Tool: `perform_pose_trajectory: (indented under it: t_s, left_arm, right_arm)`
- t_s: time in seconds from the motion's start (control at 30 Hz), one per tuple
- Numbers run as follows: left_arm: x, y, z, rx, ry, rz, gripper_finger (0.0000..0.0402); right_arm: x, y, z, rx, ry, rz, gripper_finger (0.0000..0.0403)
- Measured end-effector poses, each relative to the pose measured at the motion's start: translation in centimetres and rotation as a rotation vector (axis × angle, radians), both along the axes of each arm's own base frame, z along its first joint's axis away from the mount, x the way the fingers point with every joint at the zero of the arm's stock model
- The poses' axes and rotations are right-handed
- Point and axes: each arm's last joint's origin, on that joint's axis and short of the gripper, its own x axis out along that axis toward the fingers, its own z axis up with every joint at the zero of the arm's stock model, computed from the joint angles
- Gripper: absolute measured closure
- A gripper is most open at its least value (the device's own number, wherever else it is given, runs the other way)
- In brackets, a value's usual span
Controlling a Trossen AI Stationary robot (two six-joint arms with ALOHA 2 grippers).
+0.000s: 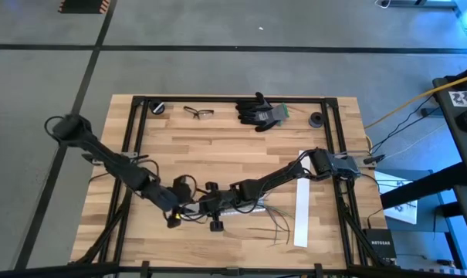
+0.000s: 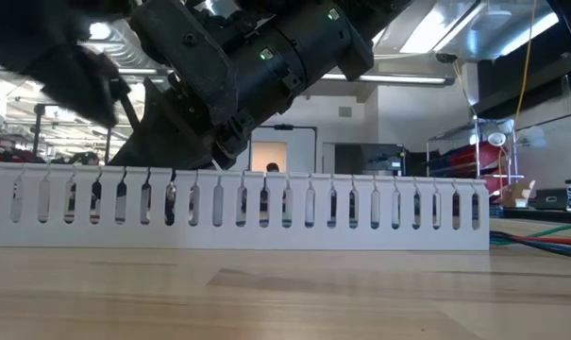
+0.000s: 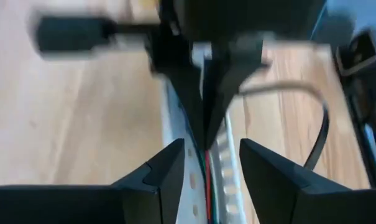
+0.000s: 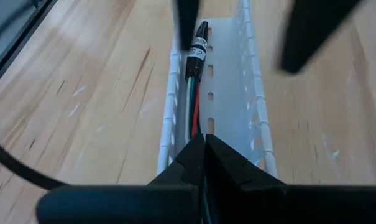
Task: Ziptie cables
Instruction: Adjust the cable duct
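My right tool (image 4: 204, 144) is pinched shut on the cables (image 4: 194, 102), lying inside the white slotted duct (image 4: 228, 81) on the counter (image 4: 100, 93). Left tool (image 3: 210, 163) is open, empty, straddling duct. Risk: wires snag on slots, slip my grip.

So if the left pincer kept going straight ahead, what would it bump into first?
Probably the right pincer. It faces the left pincer head-on, shut on the cables in the white slotted tray. The open left pincer straddles that tray, so it likely meets the right one first, though depth is unclear.
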Motion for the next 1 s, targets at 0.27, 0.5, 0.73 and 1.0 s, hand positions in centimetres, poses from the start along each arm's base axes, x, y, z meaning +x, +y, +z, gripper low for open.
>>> perform_pose_trajectory:
  t_s: [0.27,0.5,0.73,1.0]
  left_arm:
    - [-2.0,0.1,-2.1,0.033,0.275,0.065,0.0261]
    - [-3.5,0.1,-2.7,0.071,0.391,0.114,0.0261]
    - [-3.8,-0.1,-2.7,0.067,0.397,0.111,0.0261]
    - [-3.6,-0.2,-2.1,0.071,0.395,0.101,0.0261]
  right_arm:
    - [-0.2,-0.4,0.3,-0.039,0.028,-0.012,0.0402]
    - [-0.8,-0.8,2.6,-0.127,0.087,-0.014,0.0402]
    - [-0.5,-0.8,5.5,-0.17,0.088,-0.031,0.0402]
    - [-1.7,-1.3,8.4,-0.271,0.255,-0.049,0.0402]
